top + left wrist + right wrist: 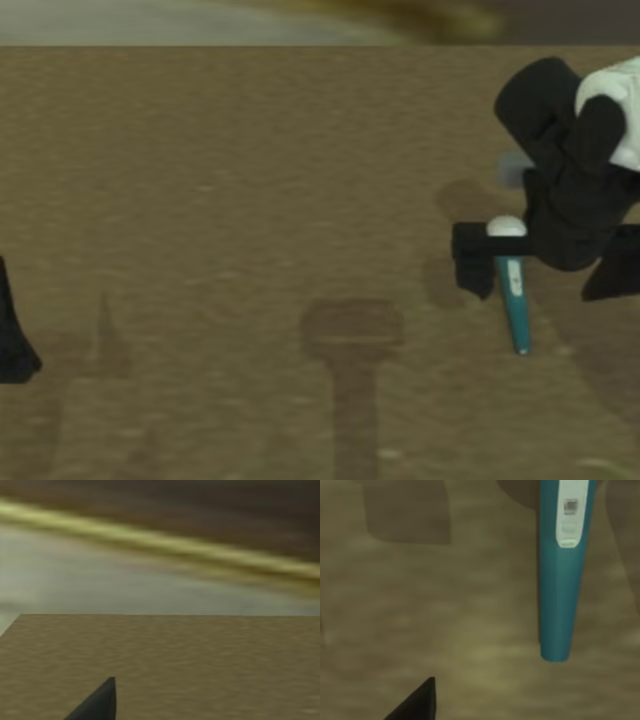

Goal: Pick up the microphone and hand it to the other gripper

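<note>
Teal in the handle and white at its rounded head, the microphone [513,290] lies on the right side of the brown table [250,200], its long axis running far to near, head at the far end and the slim tail nearest. The right hand [540,245] is directly over the head end, one black finger to its left; whether it has clenched on the microphone I cannot tell. The left hand [12,335] sits parked at the table's left edge, well apart, its grip equally unclear. Nothing stands between them but shadows.
</note>
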